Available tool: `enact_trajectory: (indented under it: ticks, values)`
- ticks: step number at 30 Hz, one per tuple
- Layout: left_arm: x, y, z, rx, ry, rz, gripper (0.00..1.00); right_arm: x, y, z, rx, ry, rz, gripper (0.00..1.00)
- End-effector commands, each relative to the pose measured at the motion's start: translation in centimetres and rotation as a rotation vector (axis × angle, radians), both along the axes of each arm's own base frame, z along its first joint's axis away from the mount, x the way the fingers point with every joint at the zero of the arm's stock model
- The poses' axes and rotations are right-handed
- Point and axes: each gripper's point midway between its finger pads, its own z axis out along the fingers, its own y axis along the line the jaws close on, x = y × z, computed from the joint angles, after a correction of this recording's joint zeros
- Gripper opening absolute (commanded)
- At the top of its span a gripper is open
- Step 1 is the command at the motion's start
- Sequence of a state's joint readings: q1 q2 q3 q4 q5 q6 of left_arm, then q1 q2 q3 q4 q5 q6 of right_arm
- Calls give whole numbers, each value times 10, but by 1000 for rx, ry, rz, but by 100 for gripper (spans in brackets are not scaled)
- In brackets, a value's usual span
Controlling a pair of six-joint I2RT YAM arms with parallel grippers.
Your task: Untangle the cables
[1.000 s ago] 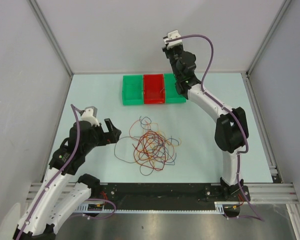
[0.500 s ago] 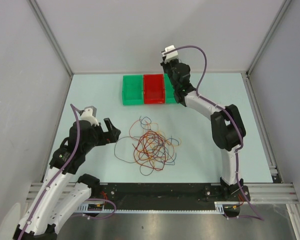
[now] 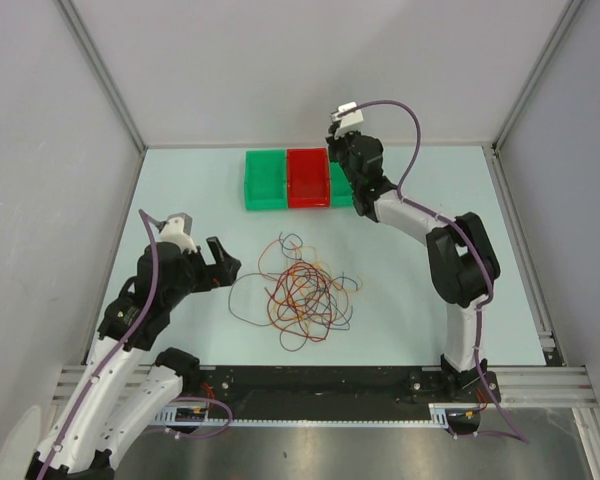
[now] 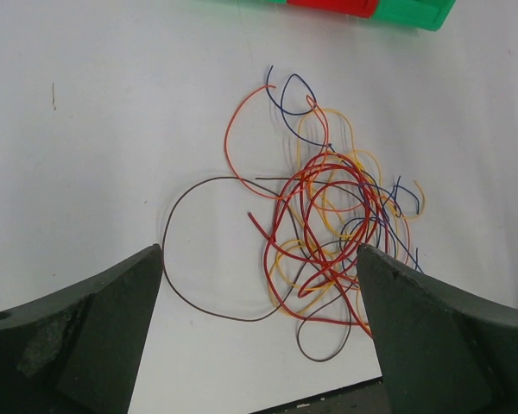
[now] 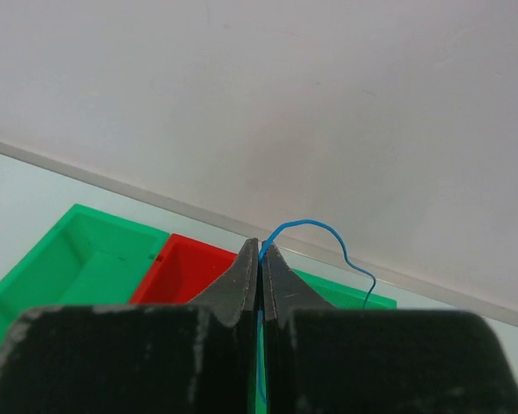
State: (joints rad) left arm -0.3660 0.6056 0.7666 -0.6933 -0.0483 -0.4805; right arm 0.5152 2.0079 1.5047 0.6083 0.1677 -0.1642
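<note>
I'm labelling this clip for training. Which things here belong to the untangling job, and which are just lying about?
Job: tangled cables; blue cable pinched in the right gripper; left gripper, open beside the tangle.
Also the job: green trays and red tray at the far side, and the right gripper hangs over them.
Lying about: nothing in view.

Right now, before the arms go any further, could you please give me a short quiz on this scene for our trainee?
1. True or false: the right end effector is shut on a blue cable.
2. The left end effector is: A) open, B) shut on a red cable, C) out of view.
3. Fill in: the middle bin of the three is coloured ___.
Key: 1 true; 2 A; 3 red.
</note>
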Motion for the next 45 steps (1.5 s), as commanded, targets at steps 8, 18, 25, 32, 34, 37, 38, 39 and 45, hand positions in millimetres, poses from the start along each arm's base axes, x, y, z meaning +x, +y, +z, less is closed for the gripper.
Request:
enact_trajectory:
  ticks: [8, 18, 25, 32, 34, 37, 38, 39, 45]
  values:
    - [4, -2, 8, -21, -33, -2, 99, -36, -9, 31, 61, 38, 35, 0]
    - [2, -1, 12, -29, -53, 0, 99, -22, 0, 13, 14, 26, 48, 0]
    - [2, -1, 13, -30, -56, 2, 99, 15, 5, 1, -1, 62, 35, 0]
    - [1, 0, 15, -33, -63, 2, 99, 49, -7, -37, 23, 128, 6, 0]
    - [1, -1, 14, -31, -61, 0, 99, 54, -14, -50, 47, 165, 16, 0]
    - [2, -1, 13, -30, -55, 0, 99, 52, -20, -71, 70, 211, 19, 0]
    - [2, -1, 13, -30, -56, 0, 99, 49, -24, -81, 65, 223, 7, 0]
    - [2, -1, 13, -30, -54, -1, 99, 48, -27, -85, 64, 226, 1, 0]
    - [3, -1, 12, -31, -52, -3, 99, 46, -33, -114, 42, 282, 0, 0]
